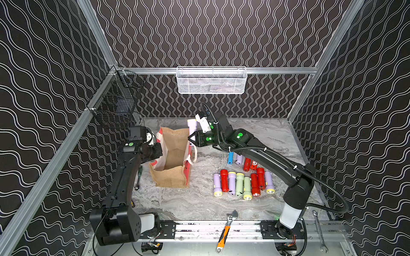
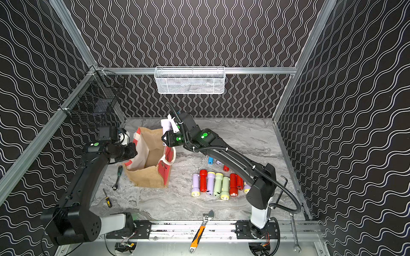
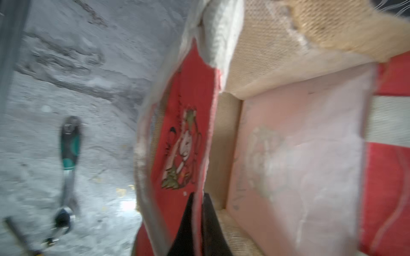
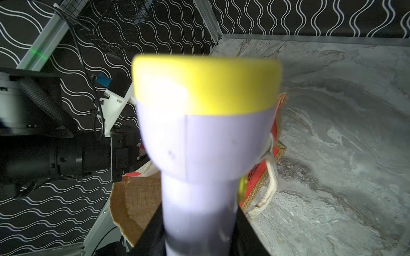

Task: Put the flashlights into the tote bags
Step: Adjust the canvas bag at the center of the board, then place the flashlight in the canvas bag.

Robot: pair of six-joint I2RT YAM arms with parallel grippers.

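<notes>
The tote bag (image 1: pixel 170 175) (image 2: pixel 147 177) stands open and upright at the table's middle left, with tan jute ends and red printed faces. My left gripper (image 3: pixel 198 195) (image 1: pixel 158 150) is shut on the bag's left wall (image 3: pixel 184 133), one finger inside and one outside. My right gripper (image 1: pixel 192 138) (image 2: pixel 164 138) (image 4: pixel 198 221) is shut on a lilac flashlight (image 1: pixel 192 126) (image 4: pixel 206 133) with a yellow head, held over the bag's far right rim. Several more flashlights (image 1: pixel 241 184) (image 2: pixel 218 184), red, lilac and pale green, lie in a row right of the bag. A blue one (image 1: pixel 230 157) lies behind them.
A green-handled ratchet (image 1: pixel 139 177) (image 3: pixel 69 146) lies left of the bag, and a small screwdriver (image 2: pixel 107 198) lies nearer the front. An orange-handled wrench (image 1: pixel 225 232) and a steel spanner (image 1: pixel 319 230) lie on the front rail. A white mesh basket (image 1: pixel 211 81) and a black wire basket (image 1: pixel 117 99) hang on the walls.
</notes>
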